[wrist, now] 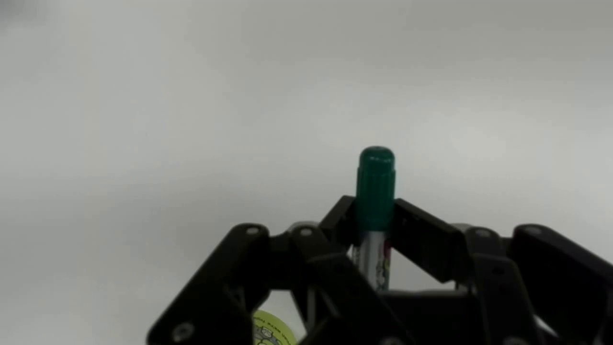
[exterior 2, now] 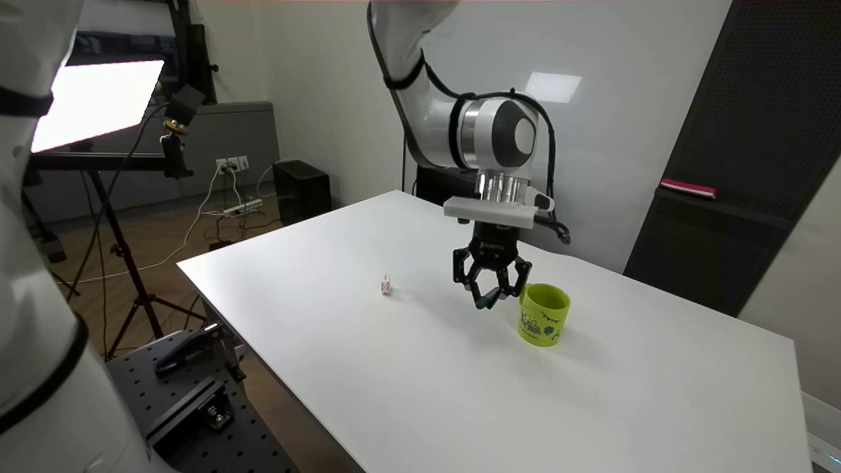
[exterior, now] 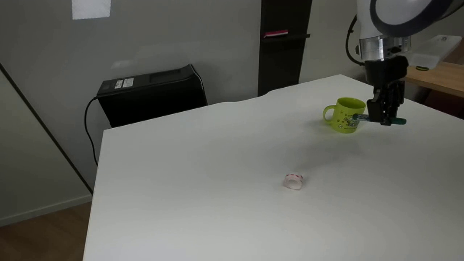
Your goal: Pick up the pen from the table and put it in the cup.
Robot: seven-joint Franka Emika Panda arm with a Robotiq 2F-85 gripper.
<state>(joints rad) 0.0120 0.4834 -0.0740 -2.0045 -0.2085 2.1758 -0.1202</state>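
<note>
Pen (wrist: 376, 208) is pinched in the gripper (exterior 2: 491, 297), held clear of the table (exterior: 217, 163), roughly level and just beside the cup (exterior 2: 544, 316), outside it. Picking up is judged complete; raising it above the cup, tipping, lowering and release appear outstanding.

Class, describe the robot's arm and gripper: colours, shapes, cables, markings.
The arm is smooth, rounded and white, with dark grey trim, black straps and a black cable running along its outside. Near the wrist are a shiny silver collar and a pale bar-shaped attachment. The gripper is black, with two angular, jointed fingers; a small pale marking on it is unreadable here.
</note>
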